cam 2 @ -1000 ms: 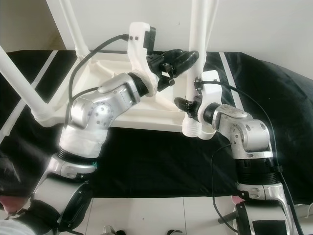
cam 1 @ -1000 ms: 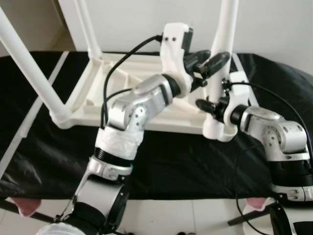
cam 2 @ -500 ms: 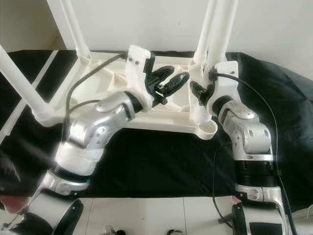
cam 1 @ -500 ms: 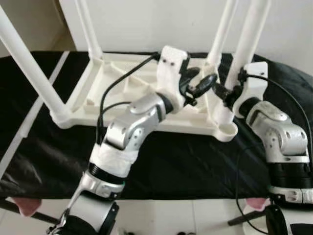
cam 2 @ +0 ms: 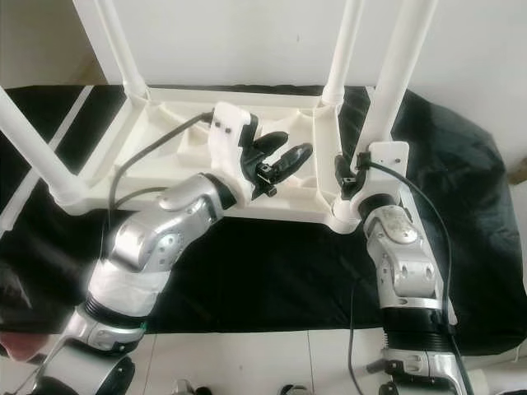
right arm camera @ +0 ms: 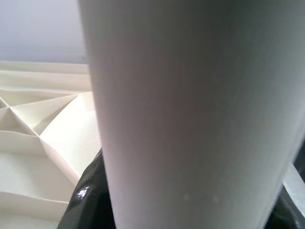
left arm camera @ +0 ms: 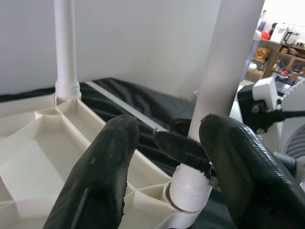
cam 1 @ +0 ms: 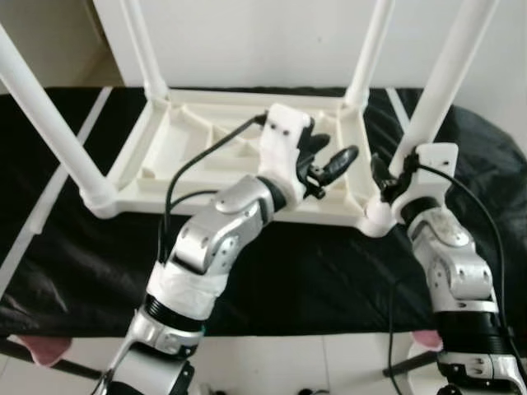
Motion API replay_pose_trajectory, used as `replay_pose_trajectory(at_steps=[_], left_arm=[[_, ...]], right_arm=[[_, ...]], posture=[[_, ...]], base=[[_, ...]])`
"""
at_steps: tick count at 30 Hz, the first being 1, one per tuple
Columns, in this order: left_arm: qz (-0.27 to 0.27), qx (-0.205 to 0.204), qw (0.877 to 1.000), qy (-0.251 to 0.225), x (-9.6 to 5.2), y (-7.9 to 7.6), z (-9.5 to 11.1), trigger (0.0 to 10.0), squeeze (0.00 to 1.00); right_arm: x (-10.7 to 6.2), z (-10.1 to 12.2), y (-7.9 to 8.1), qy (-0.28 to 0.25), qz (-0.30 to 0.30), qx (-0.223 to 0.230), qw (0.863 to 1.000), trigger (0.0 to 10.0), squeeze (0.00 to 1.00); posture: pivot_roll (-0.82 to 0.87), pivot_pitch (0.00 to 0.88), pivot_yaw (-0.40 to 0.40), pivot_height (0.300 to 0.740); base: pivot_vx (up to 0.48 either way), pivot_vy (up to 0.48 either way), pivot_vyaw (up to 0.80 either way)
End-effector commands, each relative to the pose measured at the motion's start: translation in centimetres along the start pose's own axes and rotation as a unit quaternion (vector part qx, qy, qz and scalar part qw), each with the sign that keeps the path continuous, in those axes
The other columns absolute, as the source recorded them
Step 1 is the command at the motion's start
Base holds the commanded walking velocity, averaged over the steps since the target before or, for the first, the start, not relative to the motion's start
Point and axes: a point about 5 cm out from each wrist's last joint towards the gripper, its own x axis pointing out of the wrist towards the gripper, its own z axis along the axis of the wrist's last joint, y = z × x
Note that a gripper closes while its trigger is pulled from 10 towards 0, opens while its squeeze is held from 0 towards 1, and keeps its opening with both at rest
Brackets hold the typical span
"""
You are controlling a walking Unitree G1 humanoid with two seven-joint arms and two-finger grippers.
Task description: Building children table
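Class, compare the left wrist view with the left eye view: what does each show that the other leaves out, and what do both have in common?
Left wrist view alone: shelves of small items in a far room. Left eye view alone: both silver arms, the two table legs on the robot's left, and the black cloth under the upturned table. Shared: the left gripper, jaws open, and the near right leg in its corner socket, with the right gripper at its base.

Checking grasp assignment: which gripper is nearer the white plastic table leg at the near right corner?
Right. The right gripper is clamped round the white plastic table leg near its base; the left gripper hovers open beside it, over the upturned tabletop.
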Motion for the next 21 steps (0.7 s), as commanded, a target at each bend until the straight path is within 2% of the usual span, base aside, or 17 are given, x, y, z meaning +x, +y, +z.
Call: replay_pose_trajectory(at_steps=[1, 2, 3, 8, 9, 14, 21], left_arm=[[-0.018, 0.003, 1.0, 0.005, -0.1, -0.5, -0.3, 10.0, 0.0], [-0.018, 0.003, 1.0, 0.005, -0.1, -0.5, -0.3, 10.0, 0.0], [-0.018, -0.003, 1.0, 0.01, -0.3, -0.7, -0.6, 10.0, 0.0], [-0.02, -0.003, 1.0, 0.015, -0.3, -0.8, -0.9, 10.0, 0.0], [-0.023, -0.003, 1.0, 0.016, -0.4, -1.0, -1.0, 10.0, 0.0], [-0.024, -0.015, 1.0, 0.013, -0.4, -1.1, -0.8, 10.0, 0.0], [-0.021, -0.019, 1.0, 0.009, -0.4, -1.1, -0.6, 10.0, 0.0]], right_arm=[[-0.7, -0.7, 0.1, -0.009, -0.01, 0.0, 1.0, 10.0, 0.0], [-0.7, -0.7, 0.1, -0.009, -0.01, 0.0, 1.0, 10.0, 0.0], [-1.3, -2.1, 0.3, -0.006, -0.021, 0.015, 1.0, 10.0, 0.0], [-1.6, -3.0, 0.6, -0.004, -0.021, 0.017, 1.0, 10.0, 0.0], [-1.6, -3.7, 0.8, -0.005, -0.023, 0.03, 0.999, 10.0, 0.0], [-0.9, -4.6, 1.1, 0.003, -0.022, 0.028, 0.999, 10.0, 0.0], [0.2, -4.5, 1.1, 0.002, -0.027, 0.036, 0.999, 10.0, 0.0]], posture=[[-0.16, 0.159, 0.038, 0.74], [-0.16, 0.159, 0.038, 0.74], [-0.16, 0.161, 0.042, 0.74], [-0.15, 0.162, 0.045, 0.74], [-0.15, 0.164, 0.047, 0.74], [-0.15, 0.165, 0.047, 0.74], [-0.14, 0.163, 0.044, 0.74]], base=[[0.0, 0.0, 0.0], [0.0, 0.0, 0.0], [0.0, 0.0, 0.0], [0.0, 0.0, 0.0], [0.0, 0.0, 0.0], [0.0, 0.0, 0.0], [0.0, 0.0, 0.0]])
